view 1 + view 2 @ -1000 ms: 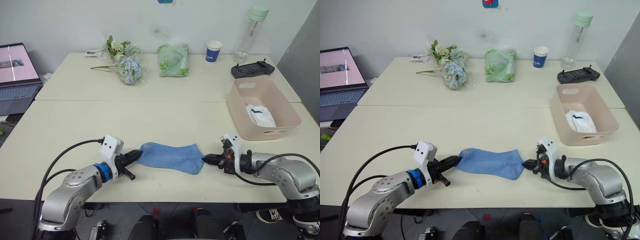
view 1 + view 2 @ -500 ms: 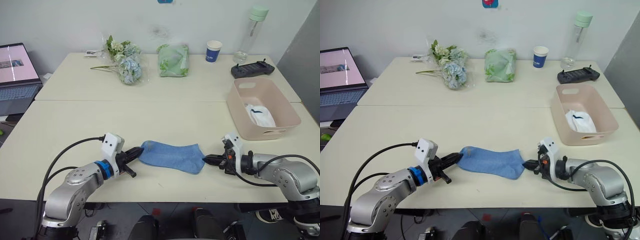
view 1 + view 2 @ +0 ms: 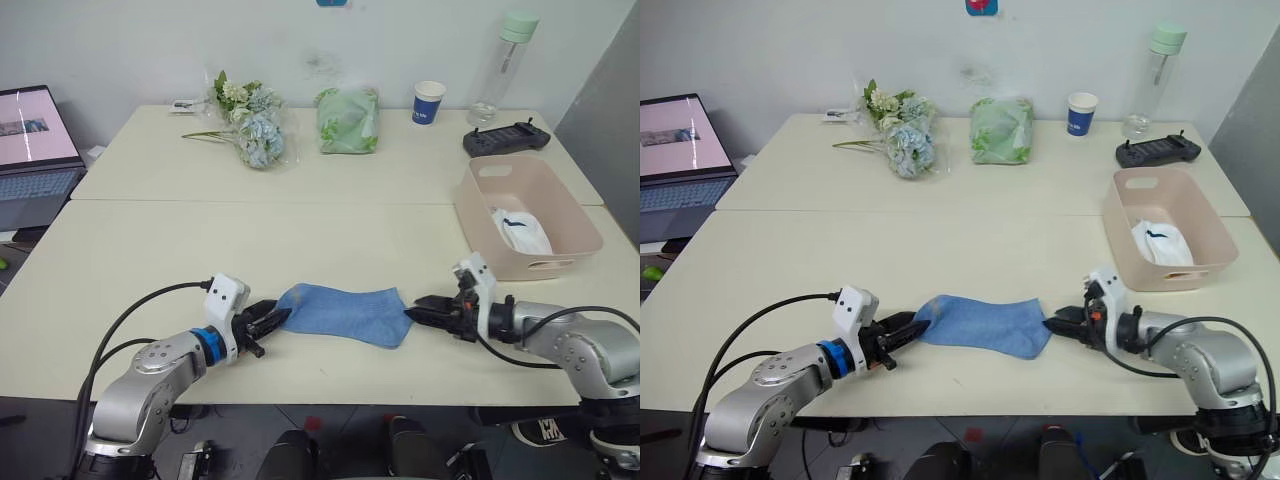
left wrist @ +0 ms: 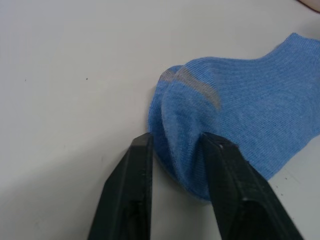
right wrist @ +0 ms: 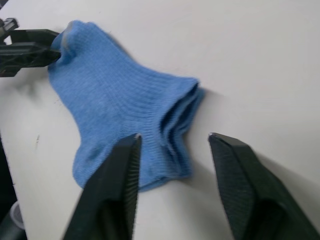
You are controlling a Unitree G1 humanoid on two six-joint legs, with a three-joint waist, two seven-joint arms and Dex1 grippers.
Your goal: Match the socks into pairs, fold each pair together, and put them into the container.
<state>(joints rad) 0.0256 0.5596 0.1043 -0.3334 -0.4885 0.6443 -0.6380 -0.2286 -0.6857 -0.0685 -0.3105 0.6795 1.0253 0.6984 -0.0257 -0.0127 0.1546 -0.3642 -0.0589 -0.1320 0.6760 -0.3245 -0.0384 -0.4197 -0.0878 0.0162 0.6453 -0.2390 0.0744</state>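
Note:
A light blue sock pair [image 3: 345,312], one sock laid on the other, rests flat near the table's front edge. My left gripper [image 3: 272,320] is at its toe end; its fingers [image 4: 132,200] are open with the toe lying loosely between them. At the cuff end my right gripper [image 3: 420,308] is open wide, and the layered cuff [image 5: 175,115] sits just ahead of its fingers [image 5: 240,180]. To the right stands the pale pink container [image 3: 572,205], which holds a folded white sock [image 3: 520,232] with a small dark mark.
Along the back of the table are a flower bunch [image 3: 250,125], a green cloth bundle [image 3: 347,120], a blue-and-white paper cup [image 3: 428,102], a clear bottle [image 3: 505,60] and a black controller [image 3: 505,138]. A laptop [image 3: 35,150] stands at far left.
Both grippers were shut on the sock's ends and have now opened, letting go. The blue sock pair lies where it was.

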